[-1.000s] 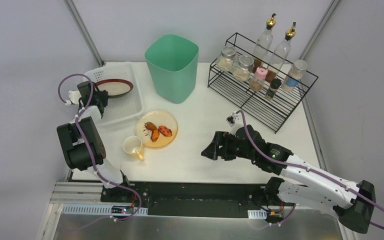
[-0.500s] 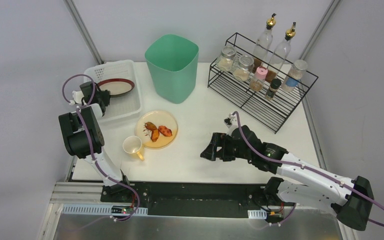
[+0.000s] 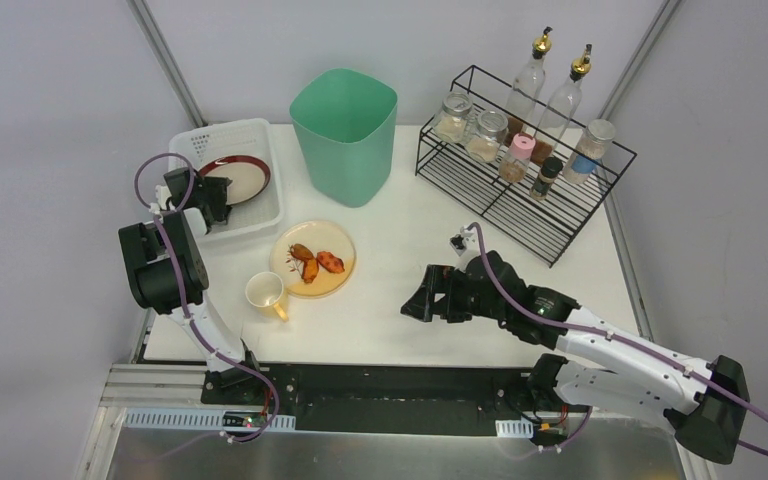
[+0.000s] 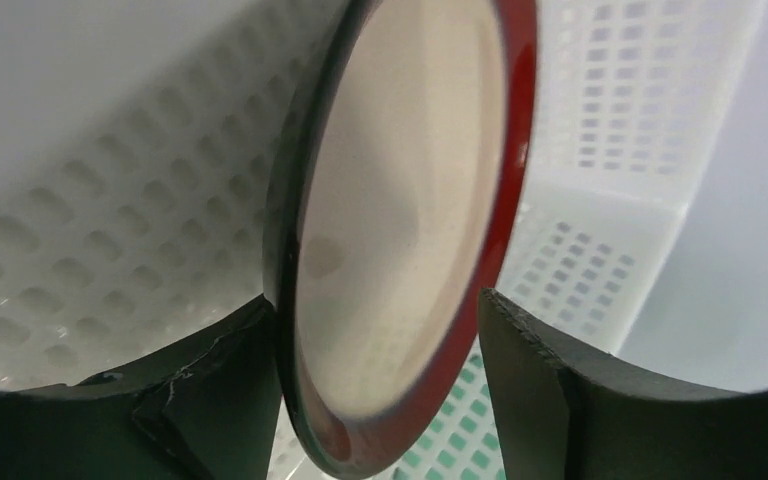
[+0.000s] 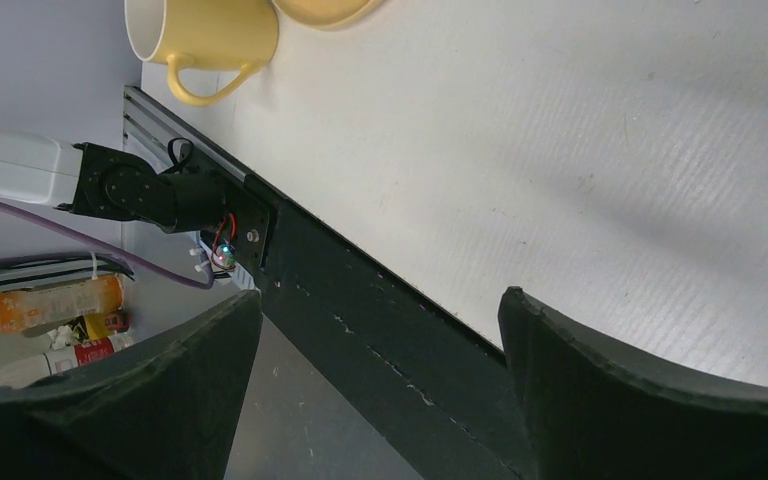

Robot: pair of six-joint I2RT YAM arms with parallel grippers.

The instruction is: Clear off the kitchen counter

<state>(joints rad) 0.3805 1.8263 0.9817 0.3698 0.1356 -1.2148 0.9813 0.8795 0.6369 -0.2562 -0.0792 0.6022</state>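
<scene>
Step in hand: stowing bowl point(image 3: 243, 178) in basket point(image 3: 263, 213), far-left corner of counter point(image 3: 410, 235).
Left gripper point(image 3: 218, 197) releases bowl rim; bowl tilted.
Right gripper point(image 3: 416, 301) spread, empty, near front edge.
Plate point(image 3: 313, 258), mug point(image 3: 265, 293) on counter.
Next, likely: let bowl settle flat, withdraw.

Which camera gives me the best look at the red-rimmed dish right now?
Left wrist: the dish fills the frame, on edge between the left pincer's fingers. The top view shows it small, tilted in the basket, partly behind the arm. Right wrist misses it.
</scene>
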